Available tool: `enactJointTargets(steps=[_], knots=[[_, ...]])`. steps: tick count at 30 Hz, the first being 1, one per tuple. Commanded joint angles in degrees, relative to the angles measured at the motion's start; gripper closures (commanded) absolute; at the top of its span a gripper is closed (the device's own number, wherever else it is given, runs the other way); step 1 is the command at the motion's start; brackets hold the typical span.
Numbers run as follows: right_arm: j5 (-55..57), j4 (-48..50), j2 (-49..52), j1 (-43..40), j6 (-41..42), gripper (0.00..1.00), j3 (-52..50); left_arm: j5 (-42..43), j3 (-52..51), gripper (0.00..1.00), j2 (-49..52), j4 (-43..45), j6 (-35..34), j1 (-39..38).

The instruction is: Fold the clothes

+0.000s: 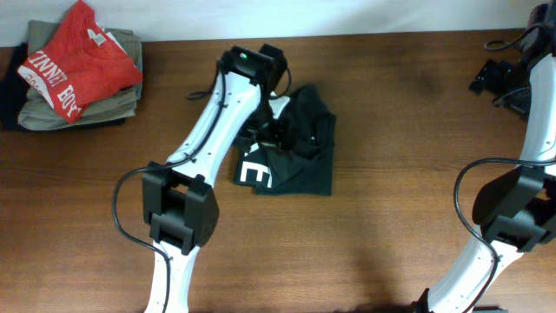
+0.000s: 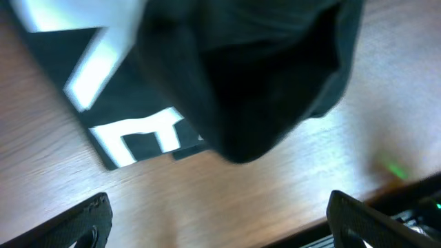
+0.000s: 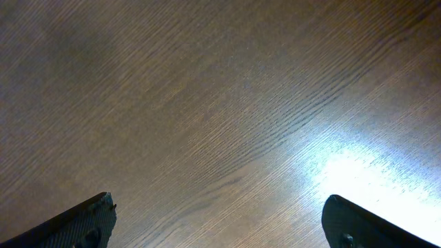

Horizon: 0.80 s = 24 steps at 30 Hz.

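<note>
The dark charcoal T-shirt [image 1: 300,152] lies bunched and partly folded at the table's middle, with white letters showing at its front left. In the left wrist view the T-shirt [image 2: 248,76] fills the top, white lettering at left. My left gripper [image 1: 276,78] hovers over the middle of the shirt; in its wrist view the left gripper [image 2: 220,217] is open and empty. My right gripper [image 1: 495,83] is at the far right of the table, away from the shirt; in its wrist view the right gripper [image 3: 219,220] is open over bare wood.
A stack of khaki-olive folded garments [image 1: 78,109] with a red T-shirt [image 1: 78,61] on top sits at the far left corner. The table's far edge [image 1: 391,35] runs well behind the left gripper.
</note>
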Motion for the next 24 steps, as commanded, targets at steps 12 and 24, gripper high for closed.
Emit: enactJointTargets(steps=[12, 24], knots=[[1.16, 0.0, -0.61, 0.13, 0.33, 0.01, 0.11, 4.72, -9.7, 0.01, -0.11, 9.27, 3.19, -4.5], [1.16, 0.0, -0.61, 0.13, 0.33, 0.01, 0.11, 4.76, -10.49, 0.95, -0.15, 12.28, 4.46, -6.88]])
